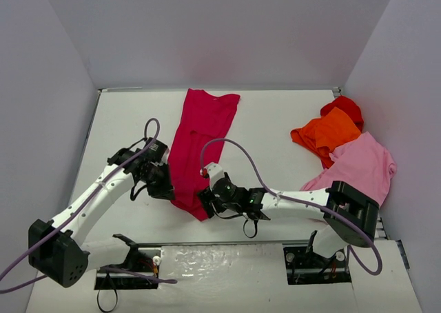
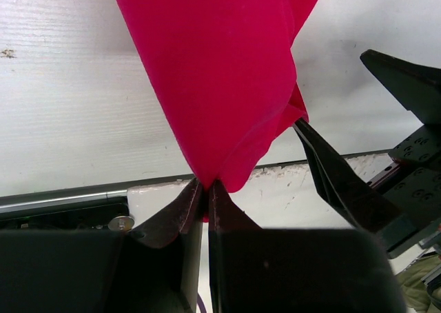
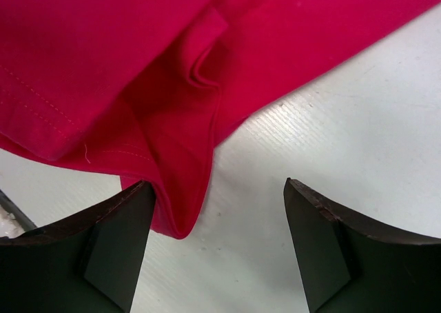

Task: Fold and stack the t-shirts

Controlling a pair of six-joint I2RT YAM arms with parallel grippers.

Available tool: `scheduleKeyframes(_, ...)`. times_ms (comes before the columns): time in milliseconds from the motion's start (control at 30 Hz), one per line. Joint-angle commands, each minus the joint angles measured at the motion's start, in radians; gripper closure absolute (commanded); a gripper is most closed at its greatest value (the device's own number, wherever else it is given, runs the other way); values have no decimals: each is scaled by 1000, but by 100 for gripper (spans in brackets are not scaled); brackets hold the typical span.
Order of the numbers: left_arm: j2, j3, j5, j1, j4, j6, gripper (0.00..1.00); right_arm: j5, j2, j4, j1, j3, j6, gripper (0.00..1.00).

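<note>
Crimson shirt (image 1: 203, 130) stretches from the table's (image 1: 275, 120) far edge; my left gripper (image 2: 205, 189) pinches its near hem. My right gripper (image 3: 219, 189) stands open alongside.

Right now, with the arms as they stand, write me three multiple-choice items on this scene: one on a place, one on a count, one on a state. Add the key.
1. Where does the light pink t-shirt lie?
A. At the far left.
B. In the centre.
C. On the right side of the table.

2. How many t-shirts are in view?
A. Two.
B. Four.
C. Six.

3. What is the left gripper doing?
A. Shut on the crimson t-shirt.
B. Open, holding nothing.
C. Shut, holding nothing.

Key:
1 C: it lies at the right, against the wall.
2 B: the crimson one, the orange t-shirt, the light pink one and the bright red t-shirt.
3 A: the left wrist view shows the crimson cloth pinched between its closed fingers.
</note>
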Motion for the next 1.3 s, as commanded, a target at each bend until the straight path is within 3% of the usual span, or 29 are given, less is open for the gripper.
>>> scheduleKeyframes(0, -34, 19, 6, 9, -15, 10, 100, -128, -27, 100, -41, -10, 50, 29)
scheduleKeyframes(633, -34, 100, 6, 40, -48, 35, 100, -242, -46, 140, -38, -73, 184, 30)
scheduleKeyframes(933, -41, 101, 20, 47, -44, 32, 100, -279, -12, 308, -27, -210, 293, 30)
scheduleKeyframes(1267, -45, 100, 23, 52, -50, 28, 100, -323, 121, 349, -26, -104, 255, 30)
